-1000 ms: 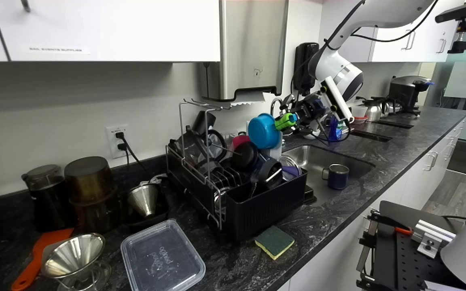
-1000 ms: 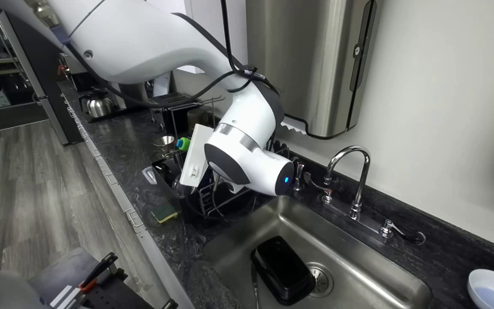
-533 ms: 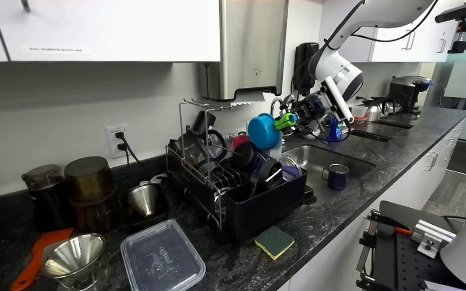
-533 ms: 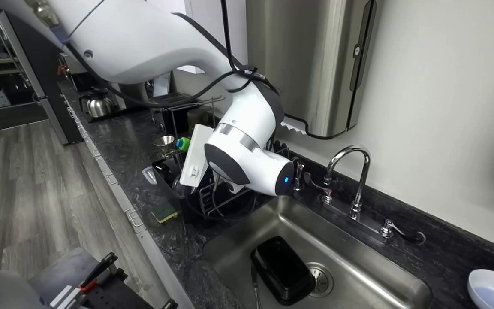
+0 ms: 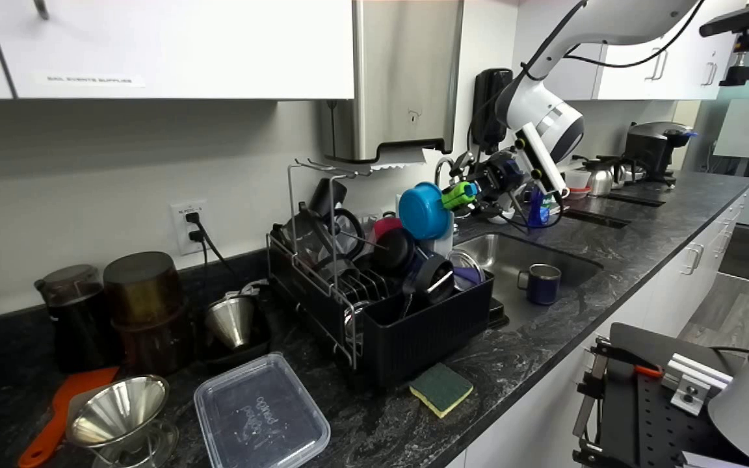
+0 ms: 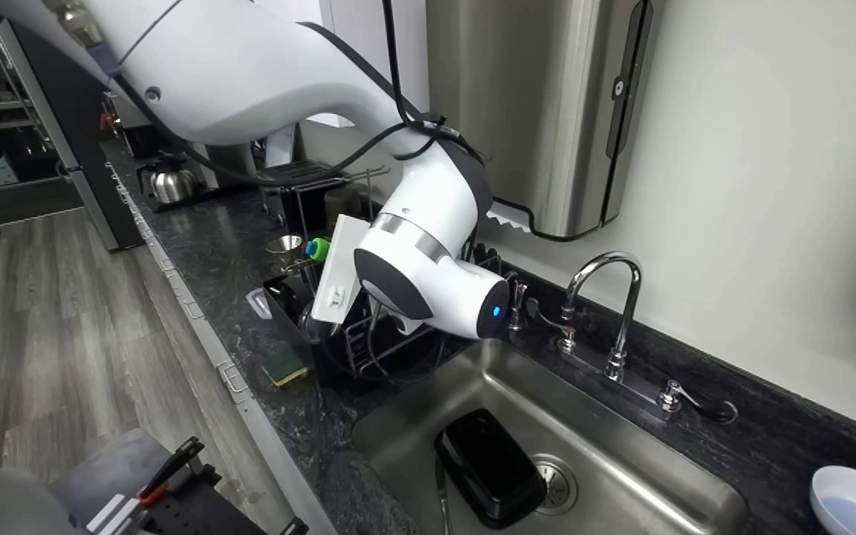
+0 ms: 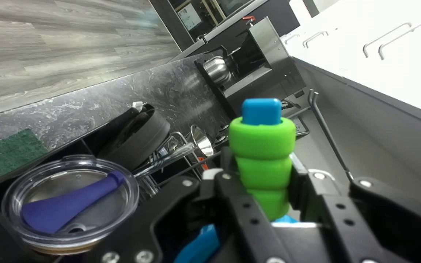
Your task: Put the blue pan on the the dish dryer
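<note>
The blue pan is held in the air above the sink-side end of the dish dryer, with its round side turned toward the camera. My gripper is shut on the pan's green handle, with a finger on each side; the handle's blue tip sticks out beyond. Blue edges of the pan show under the gripper in the wrist view. In an exterior view the arm hides the pan's bowl, but the green handle's end shows. Whether the pan touches the dishes below is hard to tell.
The dryer is crowded with dark pans, lids and a clear lid with a purple piece. Its tall wire frame stands up. The sink with a black dish, faucet, sponge and paper dispenser are near.
</note>
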Robot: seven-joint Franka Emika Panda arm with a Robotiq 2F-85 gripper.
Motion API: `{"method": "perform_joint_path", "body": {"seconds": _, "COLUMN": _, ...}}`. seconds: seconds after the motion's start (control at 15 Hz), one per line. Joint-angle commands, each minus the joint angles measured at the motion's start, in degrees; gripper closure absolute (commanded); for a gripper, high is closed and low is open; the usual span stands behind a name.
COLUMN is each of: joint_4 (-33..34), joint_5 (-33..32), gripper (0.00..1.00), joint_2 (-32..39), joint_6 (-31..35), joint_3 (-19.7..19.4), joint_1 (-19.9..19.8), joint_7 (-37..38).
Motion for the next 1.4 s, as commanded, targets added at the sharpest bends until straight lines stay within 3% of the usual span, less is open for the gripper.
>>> {"method": "perform_joint_path", "body": {"seconds": 0.0, "joint_4": 0.4, "joint_5": -0.97, "gripper": 0.42, "joint_2": 0.26, "joint_6": -0.59, "joint_3": 0.26, "joint_1": -0.45, "joint_7": 0.43}}
{"method": "perform_joint_path", "body": {"seconds": 0.13, "joint_4": 0.4, "joint_5": -1.07, "gripper": 0.34, "joint_2": 0.25, "joint_6": -0.53, "joint_3": 0.27, "joint_1": -0.43, "joint_7": 0.44}}
{"method": "perform_joint_path", "body": {"seconds": 0.47, "joint_4": 0.45, "joint_5": -1.38, "gripper": 0.01, "joint_2": 0.25, "joint_6": -0.52, "joint_3": 0.26, "joint_1": -0.41, "joint_7": 0.31}}
{"method": "perform_joint_path", "body": {"seconds": 1.33, "joint_4": 0.45, "joint_5": -5.51, "gripper": 0.0, "joint_2": 0.27, "joint_6": -0.76, "joint_3": 0.48, "joint_1": -0.32, "joint_7": -0.14}}
